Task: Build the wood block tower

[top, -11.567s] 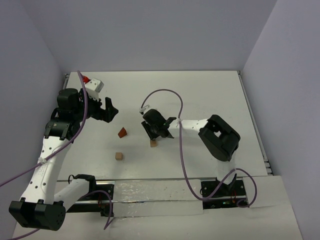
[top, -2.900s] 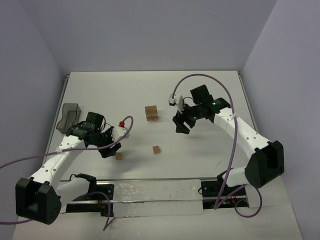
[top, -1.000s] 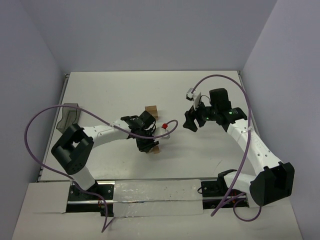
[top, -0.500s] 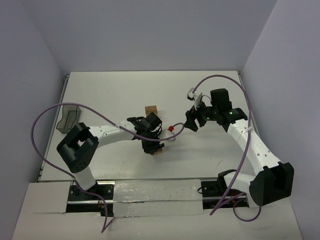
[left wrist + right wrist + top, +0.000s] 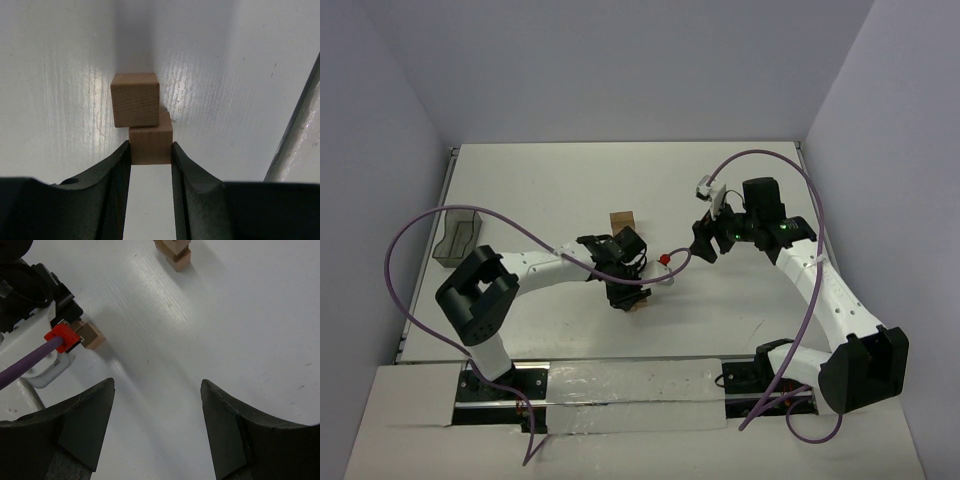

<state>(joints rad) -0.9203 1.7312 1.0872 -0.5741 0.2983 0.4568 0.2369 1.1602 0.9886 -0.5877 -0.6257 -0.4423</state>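
Left gripper [image 5: 623, 290] pinching one tan cube, right gripper [image 5: 703, 243] spread and empty.
Top: left arm reaches to the middle of the table [image 5: 750, 180], with the held cube [image 5: 636, 302] under its tip near the front edge. The stack [image 5: 621, 221] of light-tan blocks sits just behind it, the bin [image 5: 455, 238] is far left, and the right gripper hovers well apart on the right. Left wrist: the fingers [image 5: 117, 170] clamp the held cube on both sides. A second cube [image 5: 135, 99], plain pale wood with visible grain, touches its far corner, offset left; can't tell whether it is stacked or beside. Right wrist: jaws wide over bare table. The stack is cropped at the top edge, with a redder-brown block lowest. A purple cable [image 5: 25, 365] runs at left.
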